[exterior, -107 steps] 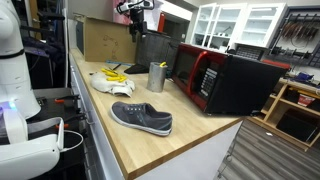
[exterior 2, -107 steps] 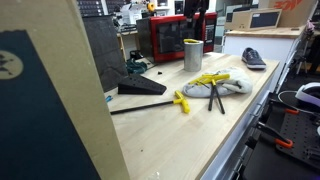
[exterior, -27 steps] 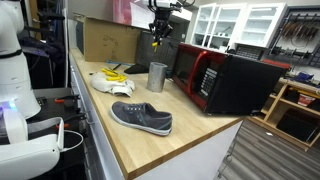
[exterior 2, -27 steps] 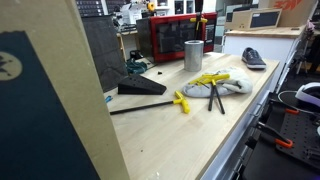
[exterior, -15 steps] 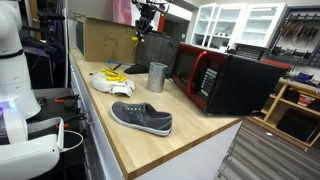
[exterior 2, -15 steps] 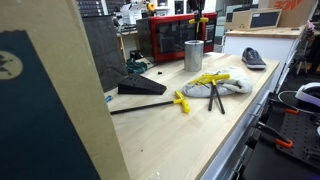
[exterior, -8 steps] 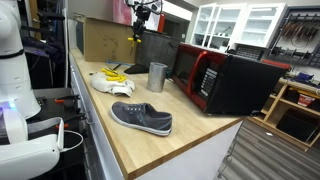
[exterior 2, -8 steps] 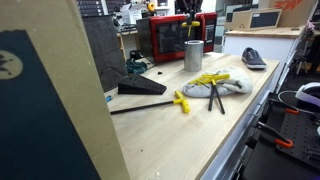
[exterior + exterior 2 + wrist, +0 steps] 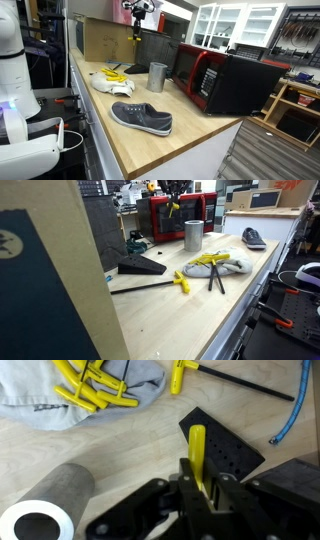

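— While the pincer (image 9: 200, 488) hangs high over the tabletop (image 9: 190, 140), what is its state?

— Closed. It grips a yellow tool (image 9: 197, 448), a short straight bar clamped between the two fingers. The free end of the bar sticks out past the fingertips. In both exterior views the bar points down and touches nothing below.

— What lies under it?

— In the wrist view, a black perforated plate (image 9: 232, 458) lies directly beneath the held bar, well apart from it in height. Left of the plate in that view stands a metal cup (image 9: 45, 510), upright, with its mouth open to the camera. Above it in that view, a grey cloth (image 9: 40, 395) carries a heap of yellow keys (image 9: 95, 382). One T-handled key (image 9: 183, 374) lies by itself on the wood, just beside the cloth. A blue cable (image 9: 292, 415) runs along the right edge of that view.

— And the wider tabletop?

— In an exterior view, a grey shoe (image 9: 142, 118) rests on its sole at the near end. A red-and-black microwave (image 9: 228, 82) stands to the right, near the cup. A cardboard box (image 9: 100, 40) stands at the far end. The pincer is above the far part of the tabletop, between the box and the microwave.
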`<state>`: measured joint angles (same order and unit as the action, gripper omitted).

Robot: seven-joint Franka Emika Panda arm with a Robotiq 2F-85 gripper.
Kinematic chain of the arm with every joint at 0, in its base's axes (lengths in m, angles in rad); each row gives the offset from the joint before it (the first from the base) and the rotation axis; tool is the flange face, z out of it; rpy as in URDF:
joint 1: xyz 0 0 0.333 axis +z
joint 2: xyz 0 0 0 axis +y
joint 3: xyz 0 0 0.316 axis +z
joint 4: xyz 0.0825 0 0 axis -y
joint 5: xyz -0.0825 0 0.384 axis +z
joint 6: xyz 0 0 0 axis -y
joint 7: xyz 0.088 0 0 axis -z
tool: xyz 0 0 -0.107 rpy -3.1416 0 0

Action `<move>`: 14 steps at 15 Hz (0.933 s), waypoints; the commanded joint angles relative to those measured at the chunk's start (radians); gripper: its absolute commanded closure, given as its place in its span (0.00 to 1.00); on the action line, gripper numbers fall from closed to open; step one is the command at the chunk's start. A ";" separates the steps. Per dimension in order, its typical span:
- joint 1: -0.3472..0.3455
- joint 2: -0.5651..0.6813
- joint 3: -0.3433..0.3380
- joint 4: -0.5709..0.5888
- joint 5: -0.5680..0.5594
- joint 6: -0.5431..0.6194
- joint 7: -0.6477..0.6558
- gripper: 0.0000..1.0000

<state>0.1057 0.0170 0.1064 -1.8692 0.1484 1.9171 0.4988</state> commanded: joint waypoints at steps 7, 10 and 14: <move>0.047 -0.009 0.045 0.016 0.014 0.011 0.217 0.96; 0.047 0.000 0.042 0.012 0.000 0.007 0.195 0.84; 0.047 0.000 0.042 0.014 0.000 0.007 0.195 0.84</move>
<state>0.1521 0.0168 0.1495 -1.8585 0.1484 1.9271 0.6935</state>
